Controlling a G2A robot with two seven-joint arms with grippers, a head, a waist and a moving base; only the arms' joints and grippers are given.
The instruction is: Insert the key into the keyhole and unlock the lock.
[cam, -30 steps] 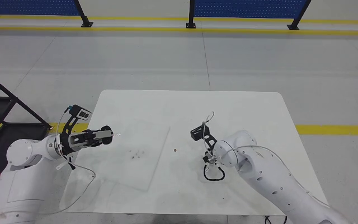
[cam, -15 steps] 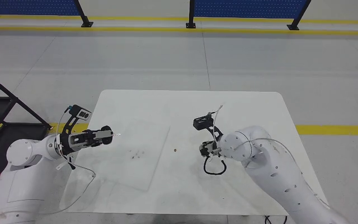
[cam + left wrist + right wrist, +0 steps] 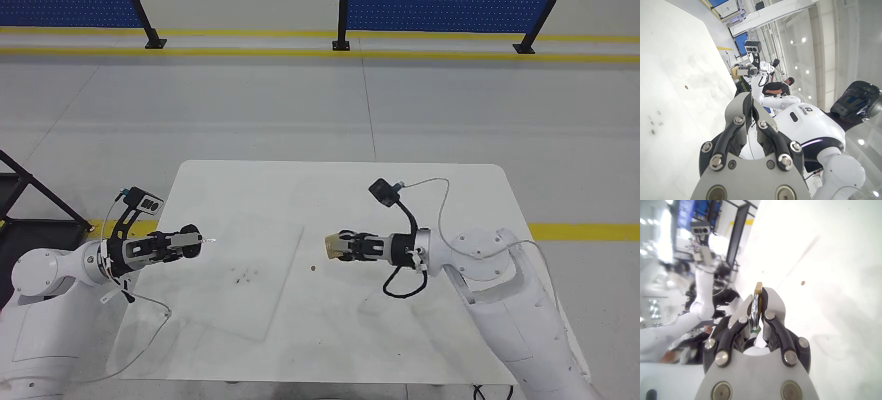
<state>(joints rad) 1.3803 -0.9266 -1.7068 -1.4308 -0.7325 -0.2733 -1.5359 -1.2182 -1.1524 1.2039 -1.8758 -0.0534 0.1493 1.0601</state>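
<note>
My arms (image 3: 500, 290) are glossy white with black wrist cables (image 3: 398, 292); left gripper (image 3: 752, 100) and right gripper (image 3: 759, 296): grey, black linkages (image 3: 723, 140), silver screws (image 3: 783, 161).

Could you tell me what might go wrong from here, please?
1. The right gripper pinches the lock edge-on over the table, with its brass body past the fingertips; the key's push could twist or drop it.
2. The left gripper shows just a sliver of key, well apart from the lock, so a tilted key could miss the keyhole.
</note>
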